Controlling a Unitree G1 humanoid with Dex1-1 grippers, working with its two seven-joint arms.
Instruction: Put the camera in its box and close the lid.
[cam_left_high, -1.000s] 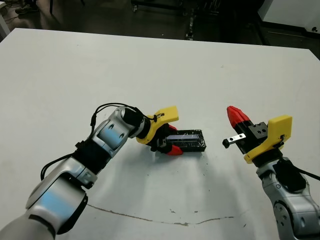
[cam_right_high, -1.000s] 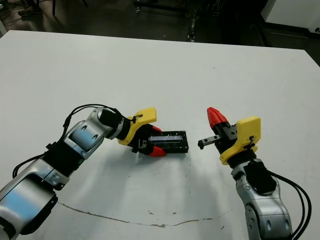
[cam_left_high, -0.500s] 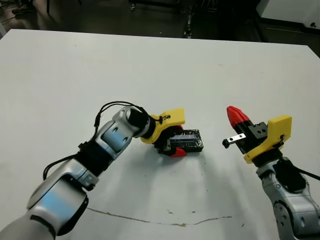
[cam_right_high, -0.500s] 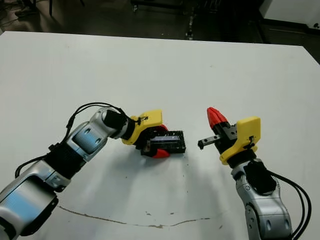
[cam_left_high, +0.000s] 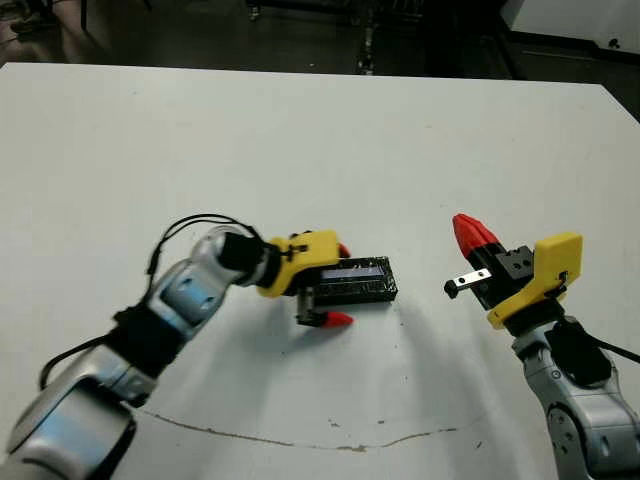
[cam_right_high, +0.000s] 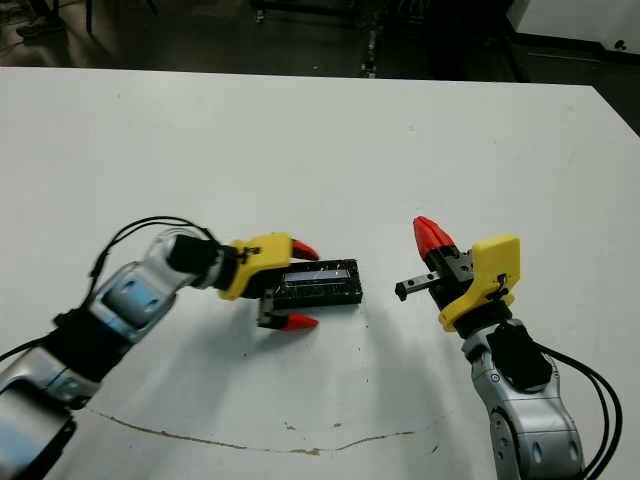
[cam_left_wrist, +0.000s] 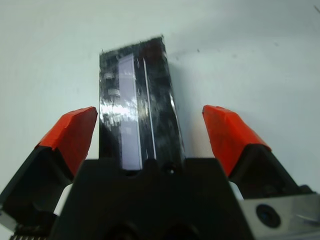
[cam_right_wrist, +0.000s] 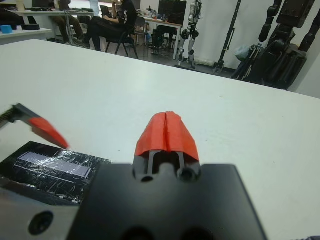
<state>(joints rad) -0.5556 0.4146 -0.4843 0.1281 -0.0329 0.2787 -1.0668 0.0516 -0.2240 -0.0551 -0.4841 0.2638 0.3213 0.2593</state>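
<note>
The box (cam_left_high: 352, 294) lies flat on the white table with the glossy black lid (cam_left_high: 348, 270) on top, its pale bluish strip facing up. My left gripper (cam_left_high: 340, 285) is open, one red fingertip on each side of the box's left end. In the left wrist view the lid (cam_left_wrist: 135, 120) runs between the spread fingers (cam_left_wrist: 72, 135) without either touching it. My right gripper (cam_left_high: 470, 232) hovers to the right of the box, shut and holding nothing, fingertips (cam_right_wrist: 167, 131) pressed together. The camera is out of view, and the box's white inside is covered.
A thin dark wavy line (cam_left_high: 330, 437) crosses the table near its front edge. The table's far edge (cam_left_high: 300, 70) borders a dark floor. Beyond the table, the right wrist view shows a seated person (cam_right_wrist: 112, 22) and standing equipment (cam_right_wrist: 280, 40).
My left gripper's fingers have spread apart from around the box's left end. The box has swung a little and now lies flat. The right arm has not moved.
</note>
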